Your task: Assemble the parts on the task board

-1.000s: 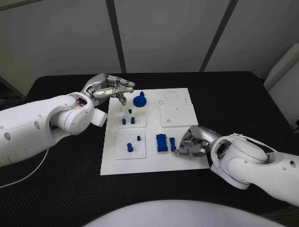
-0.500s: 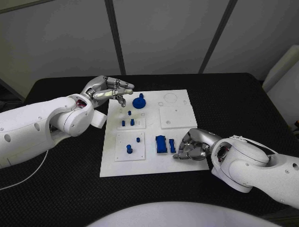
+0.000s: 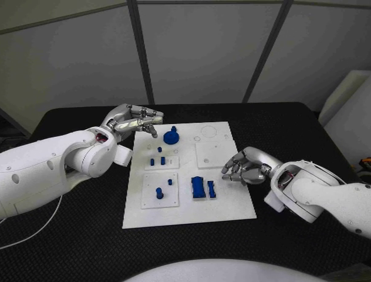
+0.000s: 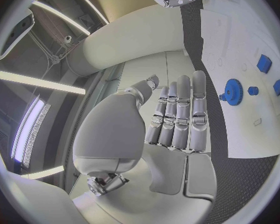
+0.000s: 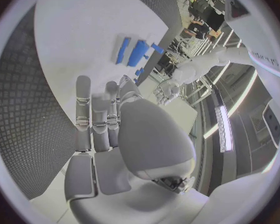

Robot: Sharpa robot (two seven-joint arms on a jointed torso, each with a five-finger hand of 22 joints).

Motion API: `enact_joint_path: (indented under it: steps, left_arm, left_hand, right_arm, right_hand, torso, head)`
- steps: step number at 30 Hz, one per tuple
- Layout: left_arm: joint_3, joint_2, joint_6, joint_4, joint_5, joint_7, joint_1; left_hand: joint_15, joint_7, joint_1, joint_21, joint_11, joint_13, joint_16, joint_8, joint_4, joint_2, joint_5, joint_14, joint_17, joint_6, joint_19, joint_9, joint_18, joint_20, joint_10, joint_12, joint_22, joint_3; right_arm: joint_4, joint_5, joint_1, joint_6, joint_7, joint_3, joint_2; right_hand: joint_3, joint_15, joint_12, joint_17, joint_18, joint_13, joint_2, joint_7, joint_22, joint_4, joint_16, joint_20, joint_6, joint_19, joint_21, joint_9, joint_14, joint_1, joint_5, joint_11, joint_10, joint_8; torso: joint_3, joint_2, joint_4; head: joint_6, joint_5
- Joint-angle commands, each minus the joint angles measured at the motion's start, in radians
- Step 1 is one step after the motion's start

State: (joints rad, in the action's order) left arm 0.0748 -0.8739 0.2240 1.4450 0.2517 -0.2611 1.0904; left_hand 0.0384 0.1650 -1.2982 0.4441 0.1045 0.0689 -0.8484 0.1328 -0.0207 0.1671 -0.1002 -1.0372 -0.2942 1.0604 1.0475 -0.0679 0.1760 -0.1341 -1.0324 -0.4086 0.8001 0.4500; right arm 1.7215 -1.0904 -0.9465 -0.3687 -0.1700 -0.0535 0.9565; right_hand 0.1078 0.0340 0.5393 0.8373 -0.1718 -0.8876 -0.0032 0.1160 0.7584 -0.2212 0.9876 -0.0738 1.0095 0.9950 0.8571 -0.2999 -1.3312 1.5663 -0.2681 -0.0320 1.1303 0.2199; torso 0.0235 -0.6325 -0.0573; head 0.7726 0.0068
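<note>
Board (image 3: 228,207) flat mid-counter, blue pieces (image 3: 202,188) within reach; left hand (image 3: 137,120) at far corner, right hand (image 3: 246,166) beside edge, fingers loosely apart, holding nothing.

Black table (image 3: 76,235); white cable (image 3: 24,226) trailing across its near-left part.

— What sort of place is this?
— A robotics lab: grey partition panels (image 3: 202,53) behind a black worktop (image 3: 84,235), long ceiling light strips (image 4: 37,82), and cluttered workbenches (image 5: 199,15) beyond the right hand.
</note>
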Motion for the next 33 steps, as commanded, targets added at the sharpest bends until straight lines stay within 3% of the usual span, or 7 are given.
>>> enact_joint_path:
  steps: [1, 20, 21, 28, 29, 30, 33]
  left_arm:
    - [0.001, 0.018, 0.027, -0.035, -0.110, -0.082, -0.001]
    - [0.002, 0.188, 0.177, -0.303, -0.321, -0.278, -0.014]
    - [0.001, 0.180, 0.122, -0.293, -0.274, -0.195, -0.012]
    - [-0.008, 0.170, 0.171, -0.244, -0.272, -0.202, -0.015]
    - [-0.011, 0.167, 0.186, -0.230, -0.271, -0.204, -0.016]
    - [-0.015, 0.162, 0.213, -0.204, -0.269, -0.208, -0.018]
    - [-0.027, 0.148, 0.278, -0.139, -0.266, -0.218, -0.022]
  left_hand:
    - [0.013, 0.002, 0.002, -0.066, 0.007, -0.006, 0.124, -0.001, 0.007, -0.006, 0.005, 0.017, 0.060, -0.008, -0.045, 0.001, 0.004, -0.017, 0.000, 0.014, -0.045, -0.016]
    - [0.137, -0.037, 0.002, -0.384, 0.095, -0.007, 0.727, -0.071, 0.060, -0.020, 0.004, 0.102, 0.232, -0.060, -0.467, 0.004, 0.004, -0.156, 0.003, 0.347, -0.418, -0.100]
    - [0.079, -0.075, 0.389, -0.444, 0.033, -0.069, 0.754, -0.133, 0.021, -0.060, 0.100, 0.380, 0.294, -0.353, -0.643, 0.068, -0.053, -0.067, 0.305, 0.409, -0.526, -0.193]
    - [0.059, -0.094, 0.572, -0.444, 0.008, -0.069, 0.848, -0.133, 0.021, -0.086, 0.100, 0.514, 0.294, -0.502, -0.724, 0.068, -0.072, -0.027, 0.458, 0.409, -0.588, -0.257]
    - [0.055, -0.165, 0.602, -0.444, 0.003, -0.069, 0.848, -0.133, 0.021, -0.090, 0.100, 0.536, 0.294, -0.525, -0.737, 0.068, -0.075, -0.021, 0.482, 0.409, -0.597, -0.264]
    - [0.051, -0.165, 0.637, -0.444, -0.003, -0.069, 0.848, -0.133, 0.021, -0.094, 0.100, 0.561, 0.294, -0.552, -0.753, 0.068, -0.075, -0.013, 0.510, 0.409, -0.607, -0.274]
    - [0.040, -0.165, 0.713, -0.444, -0.014, -0.069, 0.848, -0.133, 0.021, -0.167, 0.100, 0.616, 0.294, -0.611, -0.787, 0.068, -0.075, 0.004, 0.570, 0.409, -0.630, -0.294]
  right_arm:
    - [-0.087, 0.405, -0.024, -0.031, 0.292, -0.001, -0.036]
    - [-0.553, 0.729, -0.073, 0.027, 0.558, -0.042, -0.327]
    - [-0.538, 0.658, -0.071, 0.002, 0.481, -0.040, -0.316]
    - [-0.495, 0.707, -0.075, -0.044, 0.504, -0.030, -0.301]
    - [-0.481, 0.722, -0.076, -0.058, 0.511, -0.026, -0.296]
    - [-0.458, 0.748, -0.078, -0.082, 0.524, -0.021, -0.287]
    - [-0.399, 0.814, -0.083, -0.143, 0.556, -0.006, -0.266]
  right_hand:
    - [-0.017, -0.015, -0.115, -0.184, -0.007, 0.107, 0.005, 0.009, -0.058, -0.009, -0.218, -0.015, -0.015, -0.041, -0.082, 0.022, 0.088, 0.029, 0.020, -0.019, -0.040, -0.029]
    - [-0.141, -0.168, -0.477, -0.683, -0.013, 0.817, -0.012, 0.057, -0.478, -0.018, -0.924, -0.182, -0.021, -0.151, -0.660, 0.212, 0.291, 0.004, 0.093, -0.122, -0.039, -0.156]
    - [-0.108, -0.123, -0.539, -0.718, 0.052, 0.888, 0.003, 0.004, -0.552, 0.047, -0.988, -0.105, -0.312, -0.411, -0.708, 0.300, 0.602, -0.459, 0.142, -0.076, -0.359, -0.220]
    - [-0.108, -0.109, -0.539, -0.751, 0.060, 0.888, 0.003, -0.019, -0.601, 0.087, -0.988, -0.071, -0.451, -0.518, -0.747, 0.300, 0.744, -0.680, 0.168, -0.056, -0.514, -0.220]
    - [-0.108, -0.106, -0.539, -0.755, 0.066, 0.888, 0.003, -0.023, -0.607, 0.092, -0.988, -0.065, -0.474, -0.537, -0.751, 0.300, 0.768, -0.717, 0.173, -0.053, -0.539, -0.220]
    - [-0.108, -0.034, -0.539, -0.759, 0.069, 0.888, 0.003, -0.027, -0.615, 0.098, -0.988, -0.058, -0.501, -0.560, -0.756, 0.300, 0.796, -0.759, 0.178, -0.048, -0.569, -0.220]
    - [-0.108, -0.034, -0.539, -0.837, 0.080, 0.888, 0.003, -0.038, -0.631, 0.113, -0.988, -0.043, -0.559, -0.610, -0.767, 0.300, 0.857, -0.851, 0.188, -0.039, -0.633, -0.220]
  torso:
    - [0.0120, 0.030, -0.0008]
    - [0.0084, 0.069, 0.0026]
    - [0.0116, 0.068, -0.0003]
    - [-0.0010, 0.075, 0.0204]
    - [-0.0048, 0.077, 0.0266]
    - [-0.0108, 0.081, 0.0365]
    - [-0.0193, 0.086, 0.0504]
  head:
    - [-0.020, -0.002]
    - [-0.114, 0.020]
    - [-0.104, 0.016]
    - [-0.129, 0.008]
    - [-0.136, 0.006]
    - [-0.148, 0.002]
    - [-0.164, -0.004]
